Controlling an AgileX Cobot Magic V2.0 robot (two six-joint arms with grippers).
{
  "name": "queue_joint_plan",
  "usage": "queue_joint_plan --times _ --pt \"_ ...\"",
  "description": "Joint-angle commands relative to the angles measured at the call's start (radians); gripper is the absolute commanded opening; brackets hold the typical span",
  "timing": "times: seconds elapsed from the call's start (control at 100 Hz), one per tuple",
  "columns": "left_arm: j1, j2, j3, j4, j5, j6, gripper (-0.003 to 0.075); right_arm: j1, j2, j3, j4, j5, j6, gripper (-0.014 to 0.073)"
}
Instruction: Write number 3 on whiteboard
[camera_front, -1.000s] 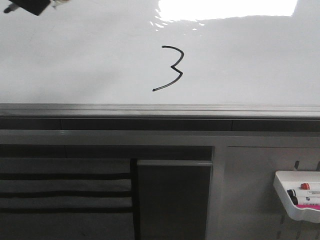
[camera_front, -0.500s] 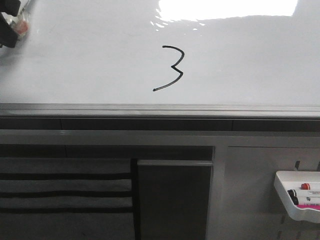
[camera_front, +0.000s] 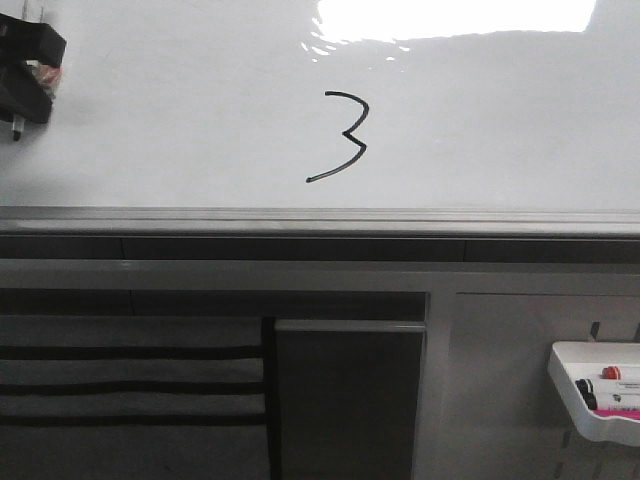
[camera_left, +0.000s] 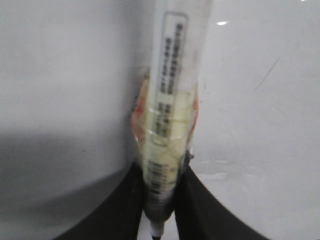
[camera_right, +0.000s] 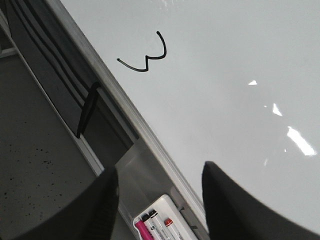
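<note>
The whiteboard (camera_front: 480, 120) fills the upper half of the front view, a glossy white face with a bright glare patch along its top edge and a grey rail (camera_front: 320, 220) closing its lower edge. Most of the board's surface is bare white on both sides of the writing. Below the rail sits a grey panel with dark horizontal slats (camera_front: 130, 385) at the left.

The left end effector (camera_front: 28, 70) hangs at the far left edge of the front view, in front of the board's upper left corner, well apart from the writing. In the left wrist view its two dark fingers (camera_left: 120, 210) are closed narrowly on a marker (camera_left: 167, 125), a pale barrel with a printed label, wrapped in clear film at the grip.

The right end effector (camera_right: 160, 210) shows only in its own wrist view, its fingers spread wide with nothing between them, held off from the board.

A small white tray (camera_front: 595, 395) holding markers hangs at the lower right, under the rail.

The number 3 (camera_front: 340, 137) stands near the board's middle, a thin black line with its tail ending just above the rail.
</note>
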Motion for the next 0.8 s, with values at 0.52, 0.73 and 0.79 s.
queue_joint_plan --times 0.52,0.73,0.79 --pt "0.003 -0.385 -0.057 0.200 0.357 0.000 0.0405 -0.007 -0.009 -0.018 -0.065 0.065 0.527 0.0333" --pt "0.003 -0.611 0.010 0.206 0.479 0.000 0.0405 -0.007 -0.020 0.069 -0.169 0.018 0.781 0.0331" --pt "0.003 -0.675 0.068 0.204 0.464 0.000 0.0405 -0.007 -0.041 0.121 -0.167 -0.047 0.802 0.0309"
